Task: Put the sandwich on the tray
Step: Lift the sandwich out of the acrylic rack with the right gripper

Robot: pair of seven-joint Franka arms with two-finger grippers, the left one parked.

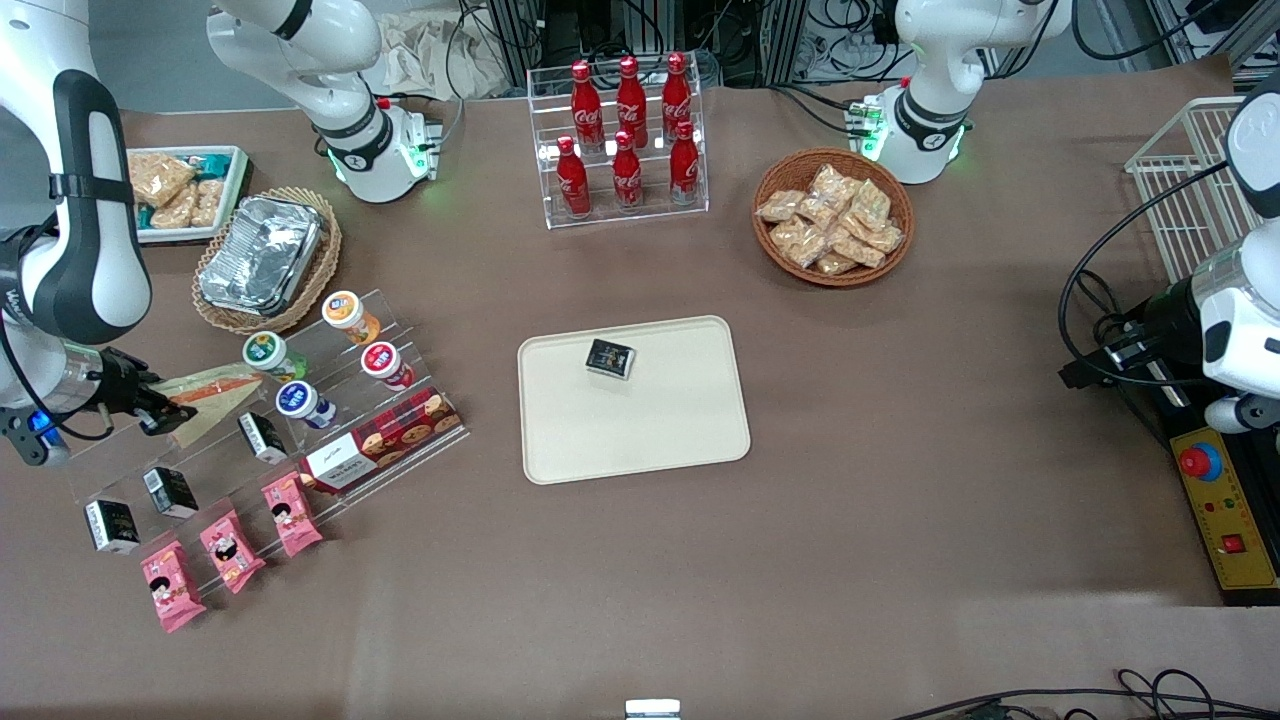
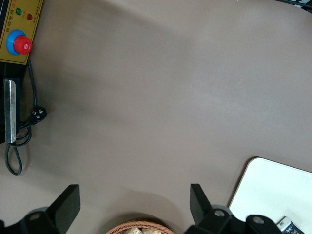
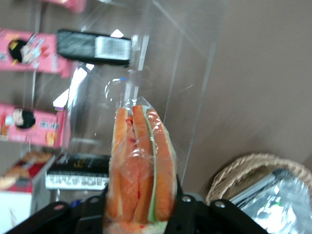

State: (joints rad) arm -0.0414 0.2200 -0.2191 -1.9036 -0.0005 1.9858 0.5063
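Note:
The sandwich is a wedge in clear wrap, pale bread with orange and green filling. My right gripper is closing on it, and the black fingers are on either side of it. It still rests on the clear acrylic step shelf at the working arm's end of the table. The cream tray lies flat mid-table, well away from the gripper, with a small black packet on it.
The shelf holds round cups, black packets, a cookie box and pink packets. A wicker basket with foil trays, a cola bottle rack and a snack basket stand farther from the camera.

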